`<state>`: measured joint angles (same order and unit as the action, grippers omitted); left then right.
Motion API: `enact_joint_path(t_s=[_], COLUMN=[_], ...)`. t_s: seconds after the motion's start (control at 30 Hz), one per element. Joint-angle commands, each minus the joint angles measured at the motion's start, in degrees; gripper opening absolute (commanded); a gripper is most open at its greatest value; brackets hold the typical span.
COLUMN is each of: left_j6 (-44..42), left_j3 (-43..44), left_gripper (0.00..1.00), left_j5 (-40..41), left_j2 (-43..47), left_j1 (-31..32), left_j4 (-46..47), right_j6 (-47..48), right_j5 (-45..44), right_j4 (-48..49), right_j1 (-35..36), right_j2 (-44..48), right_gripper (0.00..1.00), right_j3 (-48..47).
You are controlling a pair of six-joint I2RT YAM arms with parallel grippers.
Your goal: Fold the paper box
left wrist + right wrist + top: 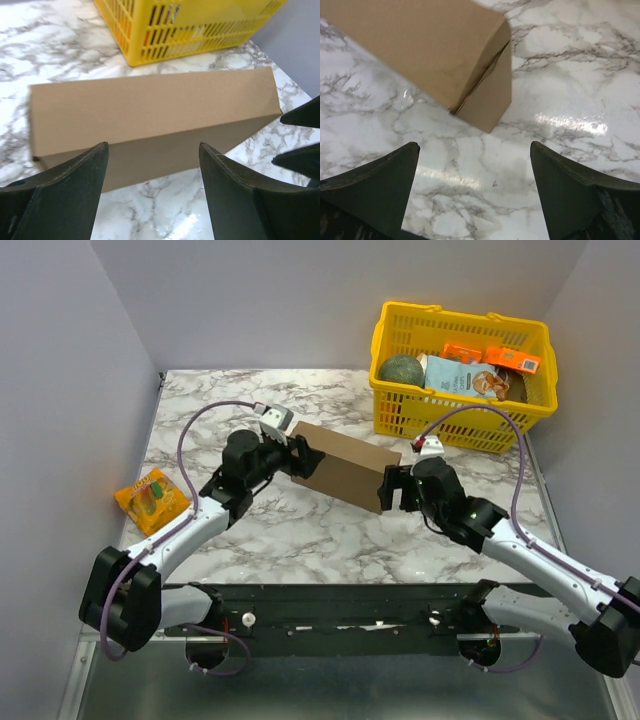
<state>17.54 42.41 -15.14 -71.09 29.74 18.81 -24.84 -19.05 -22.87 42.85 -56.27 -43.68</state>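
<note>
White-and-grey marbled table [300, 530] fills the floor of a booth with plain grey walls. Near its left edge lies a small orange snack packet [152, 498], well apart from the work. Next comes the left end effector [303, 458], fingers spread and released, clasping nothing. It sits just beside the left end of the plain brown corrugated cardboard box [345, 472], which lies closed and slanted at the middle of the table, held by neither arm. At the box's other end the right end effector [392, 490] is likewise spread wide and empty, with the box corner just ahead of its fingers. Behind, to the right, stands a yellow plastic basket [450, 425] of groceries. The box looks light and hollow. Its panels seem stiff, but its corners would likely dent, and it may slide on the glossy table. Its end flap [482, 80] gapes slightly along the seam, so the best hold is probably across both short ends, one side pressing that flap home while the other braces.
</note>
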Motion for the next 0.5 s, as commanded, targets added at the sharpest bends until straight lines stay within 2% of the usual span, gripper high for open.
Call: enact_joint_path(t_s=[0.0,0.13,0.3,0.47], left_j6=[-4.6,-6.6,-9.5,-10.1], left_j3=[-2.2,-5.8,-11.9,-16.5], left_gripper=[0.86,0.99,0.99,0.99], left_j5=[-10.7,-14.8,-14.0,-13.9], left_j2=[3.1,6.9,9.5,9.7], left_j1=[-6.7,-10.4,-13.0,-16.7], left_j4=[1.8,3.2,5.1,12.7], right_j6=[6.5,11.7,14.6,17.1], right_j5=[2.7,10.8,12.2,17.3], right_j4=[14.5,20.0,25.0,29.0], right_j1=[-6.1,-8.2,-9.2,-11.6], right_j2=[-3.0,-5.7,-7.2,-9.1], right_gripper=[1.00,1.00,1.00,0.98], right_j3=[2.0,2.5,4.1,5.6])
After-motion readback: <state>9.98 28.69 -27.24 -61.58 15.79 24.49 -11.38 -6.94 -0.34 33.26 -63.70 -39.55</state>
